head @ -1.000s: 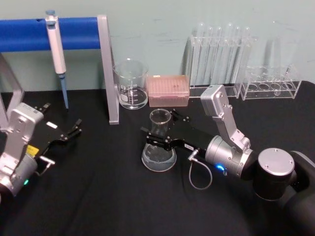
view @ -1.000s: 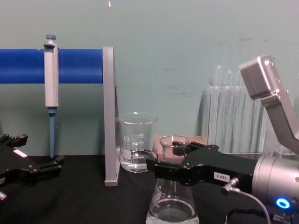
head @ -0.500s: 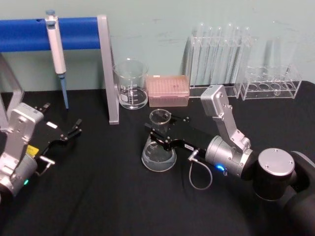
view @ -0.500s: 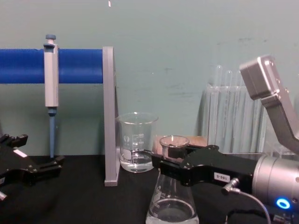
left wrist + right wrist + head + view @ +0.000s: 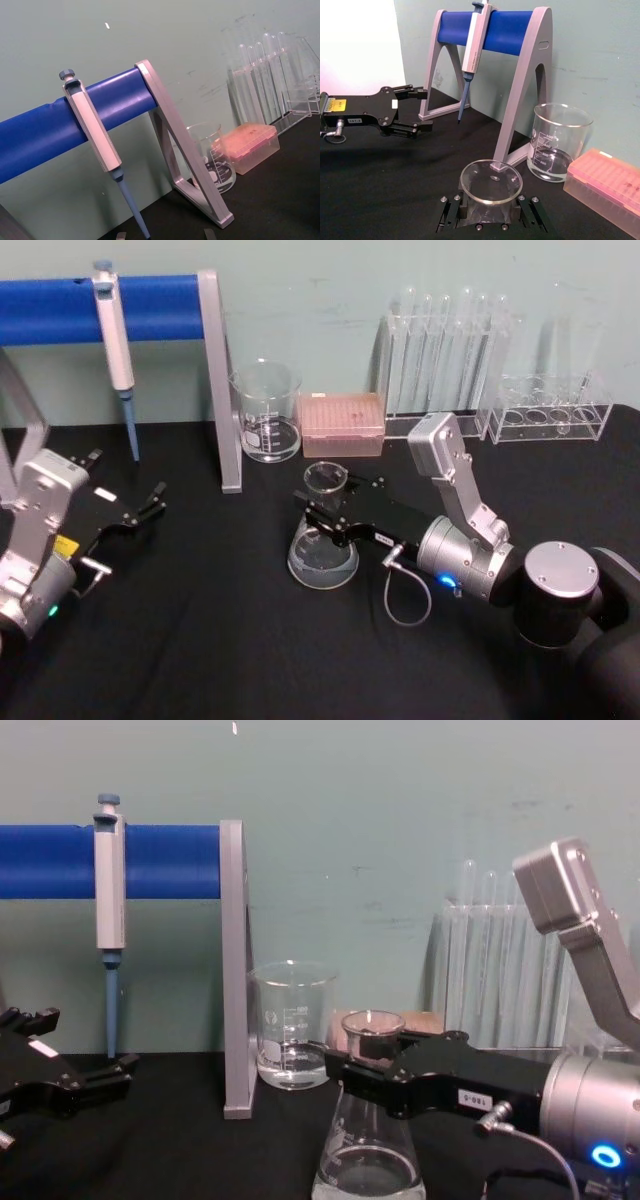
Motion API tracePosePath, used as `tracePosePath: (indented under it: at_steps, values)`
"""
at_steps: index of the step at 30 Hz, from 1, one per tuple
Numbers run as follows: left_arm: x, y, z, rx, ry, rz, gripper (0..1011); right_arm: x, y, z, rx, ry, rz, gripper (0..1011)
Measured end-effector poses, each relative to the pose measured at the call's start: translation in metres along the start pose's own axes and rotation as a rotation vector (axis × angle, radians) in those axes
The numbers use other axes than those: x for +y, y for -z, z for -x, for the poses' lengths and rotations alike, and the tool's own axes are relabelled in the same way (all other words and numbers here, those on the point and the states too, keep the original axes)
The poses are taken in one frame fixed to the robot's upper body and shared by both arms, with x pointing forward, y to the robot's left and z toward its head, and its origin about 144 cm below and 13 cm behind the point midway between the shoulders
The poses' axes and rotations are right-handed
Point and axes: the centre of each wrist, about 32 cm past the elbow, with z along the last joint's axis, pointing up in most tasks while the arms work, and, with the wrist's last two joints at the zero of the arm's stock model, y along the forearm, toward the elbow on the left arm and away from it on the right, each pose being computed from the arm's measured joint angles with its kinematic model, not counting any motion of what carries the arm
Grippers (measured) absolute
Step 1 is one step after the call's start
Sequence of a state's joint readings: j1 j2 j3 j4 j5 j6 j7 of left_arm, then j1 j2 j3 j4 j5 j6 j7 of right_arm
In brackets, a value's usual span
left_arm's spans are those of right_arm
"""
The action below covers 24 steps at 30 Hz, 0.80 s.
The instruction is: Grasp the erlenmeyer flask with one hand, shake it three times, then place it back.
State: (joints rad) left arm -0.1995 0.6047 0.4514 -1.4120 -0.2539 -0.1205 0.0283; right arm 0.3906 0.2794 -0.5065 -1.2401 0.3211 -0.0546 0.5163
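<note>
Here, the clear glass conical erlenmeyer flask (image 5: pixel 323 545) stands upright near the middle of the black table (image 5: pixel 220 640), with a little clear liquid in its wide base. The black two-fingered right gripper (image 5: pixel 322 510), on a silver cylindrical wrist with a glowing blue ring, reaches in from the robot's right. Its fingers (image 5: pixel 451 212) are clamped on the flask's narrow neck just under the flared rim, one on each side. The black left gripper (image 5: pixel 152 502) sits at the table's left side, well apart from the flask, its fingers spread with nothing between them. Behind the flask stands a straight-walled glass beaker (image 5: pixel 266 412) with a printed scale, and just beside that lies a pink translucent tip box (image 5: pixel 342 424). A grey pipette with a blue tip (image 5: pixel 113 330) hangs on the blue bar of a grey-legged stand (image 5: pixel 160 306). A clear rack of test tubes (image 5: pixel 445 355) stands at the back right.
</note>
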Motion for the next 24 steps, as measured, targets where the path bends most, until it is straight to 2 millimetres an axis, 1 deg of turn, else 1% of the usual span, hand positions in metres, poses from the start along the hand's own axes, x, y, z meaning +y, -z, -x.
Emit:
tracePosePath:
  at_steps: [13,16,24]
  values:
    - [0.0,0.0,0.0,0.0,0.0,0.0,1001,-0.001,-0.001,-0.003,0.007,-0.002,-0.023,450]
    - [0.0,0.0,0.0,0.0,0.0,0.0,1001,-0.001,-0.005,-0.003,0.004,-0.003,-0.038,449]
    - [0.0,0.0,0.0,0.0,0.0,0.0,1001,0.002,-0.025,-0.001,-0.003,0.003,-0.065,449]
